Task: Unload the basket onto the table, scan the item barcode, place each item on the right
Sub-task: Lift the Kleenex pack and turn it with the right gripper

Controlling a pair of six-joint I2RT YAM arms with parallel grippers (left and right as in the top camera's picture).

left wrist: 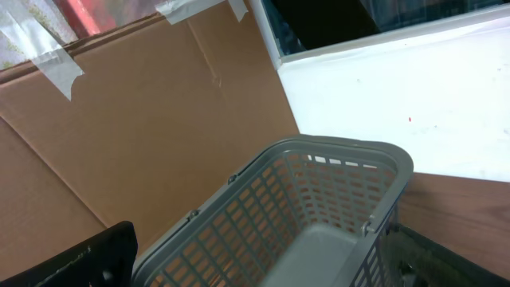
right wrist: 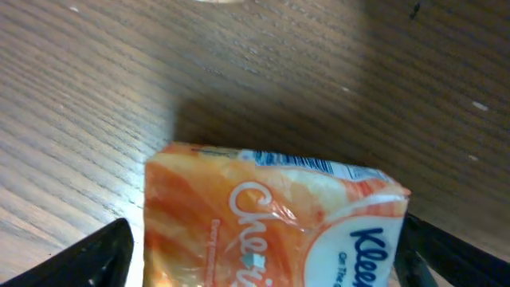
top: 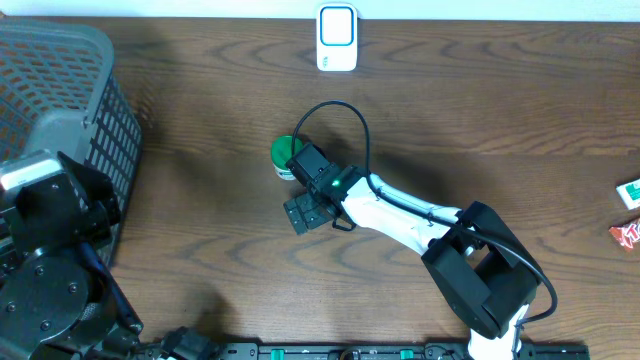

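Right hand stood wide over the orange tissue pack, which lay flat on the table between its fingers, apparently ungripped. Left hand was wide and empty above the basket. Scanner was well apart. Grasp, lift and scan were all outstanding.

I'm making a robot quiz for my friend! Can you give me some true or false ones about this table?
1. The tissue pack is orange. True.
2. The right gripper squeezes the pack. False: its fingers stand open on either side, not touching it.
3. The basket is grey. True.
4. The white scanner lies in the basket. False: it stands on the wooden table, well away from the basket.
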